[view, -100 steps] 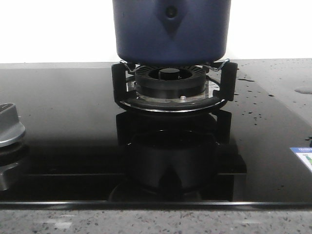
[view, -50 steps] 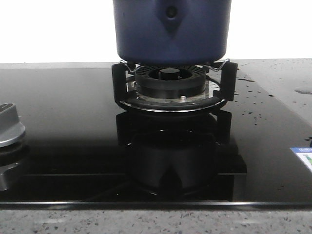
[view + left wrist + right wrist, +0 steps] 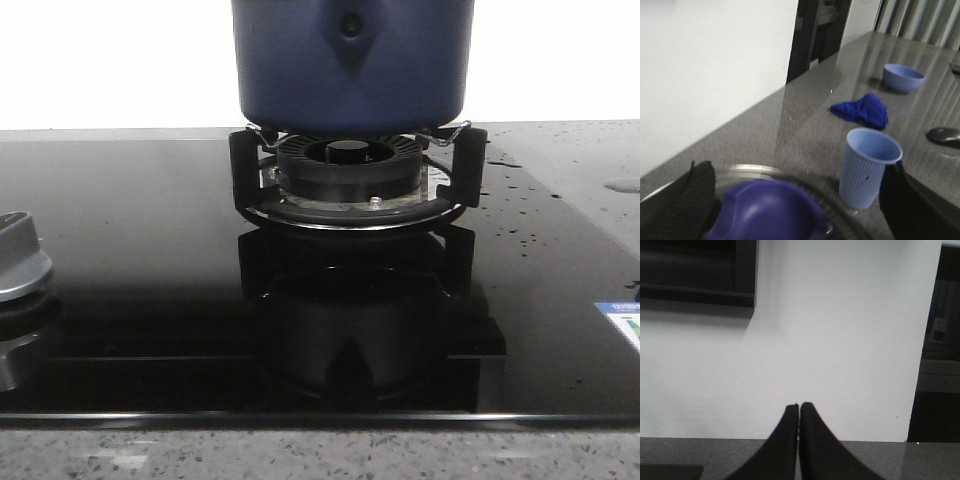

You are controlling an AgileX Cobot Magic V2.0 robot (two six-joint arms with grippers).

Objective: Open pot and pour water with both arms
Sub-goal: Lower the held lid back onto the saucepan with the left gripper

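Lid knob (image 3: 767, 210) sits between left gripper (image 3: 790, 200) fingers, grasp unclear; right gripper (image 3: 799, 440) clenched empty. Lid could slip onto cup (image 3: 869, 167) at 3 o'clock.

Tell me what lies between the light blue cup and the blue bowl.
In the left wrist view, a crumpled blue cloth lies on the counter between the cup and the bowl.

The pot (image 3: 352, 65) is cut off by the front view's top edge, hiding its rim. A blurred purple knob (image 3: 767, 212) sits between the left gripper's (image 3: 795, 210) fingers.
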